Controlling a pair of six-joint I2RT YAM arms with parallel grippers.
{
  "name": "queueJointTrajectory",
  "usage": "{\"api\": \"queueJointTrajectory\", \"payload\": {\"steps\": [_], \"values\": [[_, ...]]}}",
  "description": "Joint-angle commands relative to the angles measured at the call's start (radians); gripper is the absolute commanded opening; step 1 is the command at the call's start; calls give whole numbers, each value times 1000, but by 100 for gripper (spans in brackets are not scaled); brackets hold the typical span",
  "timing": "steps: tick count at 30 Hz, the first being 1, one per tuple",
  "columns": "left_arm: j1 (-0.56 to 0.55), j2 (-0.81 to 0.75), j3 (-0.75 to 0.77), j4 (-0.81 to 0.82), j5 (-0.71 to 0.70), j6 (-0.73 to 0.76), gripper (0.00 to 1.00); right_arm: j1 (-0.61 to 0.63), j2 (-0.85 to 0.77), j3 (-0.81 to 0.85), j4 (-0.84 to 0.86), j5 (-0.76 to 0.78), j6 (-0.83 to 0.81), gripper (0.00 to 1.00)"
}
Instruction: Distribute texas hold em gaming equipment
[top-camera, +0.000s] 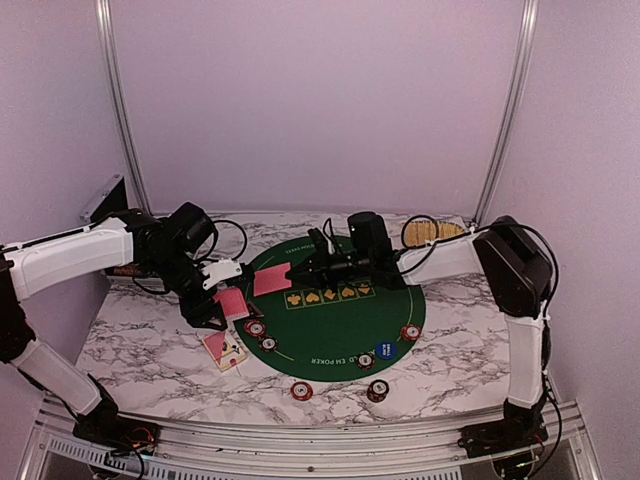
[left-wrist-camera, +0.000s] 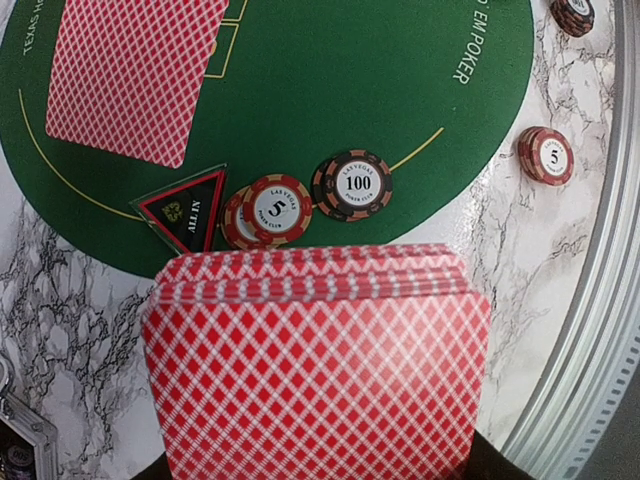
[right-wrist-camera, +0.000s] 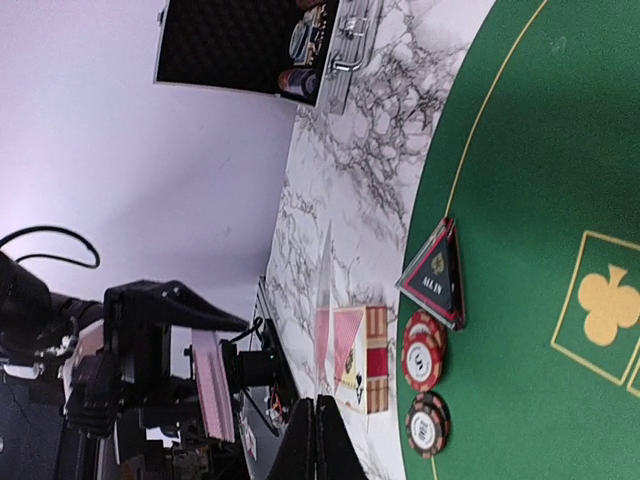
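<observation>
Six small round poker chip stacks (top-camera: 268, 344) ring the green felt mat (top-camera: 340, 320). Two sit at its 8 o'clock rim beside one dark triangular marker (left-wrist-camera: 185, 210), one at 4, one at 5 next to one blue round button (top-camera: 383, 350), and two on the marble table (top-camera: 150, 340) past 6. The left gripper (top-camera: 222, 308) clamps a thick deck (left-wrist-camera: 315, 370) of red diamond-backed cards at 9 o'clock. The right gripper (top-camera: 298, 270) pinches a single card (top-camera: 270, 281), back up, over 10 o'clock.
</observation>
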Motion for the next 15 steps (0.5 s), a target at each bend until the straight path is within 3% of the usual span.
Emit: {"api": "queueJointTrajectory", "payload": {"steps": [1, 15], "values": [[7, -33, 3, -39, 22, -2, 3, -6, 106, 125, 19, 11, 26, 0], [7, -34, -1, -41, 35, -12, 2, 27, 408, 462, 16, 96, 94, 0]]}}
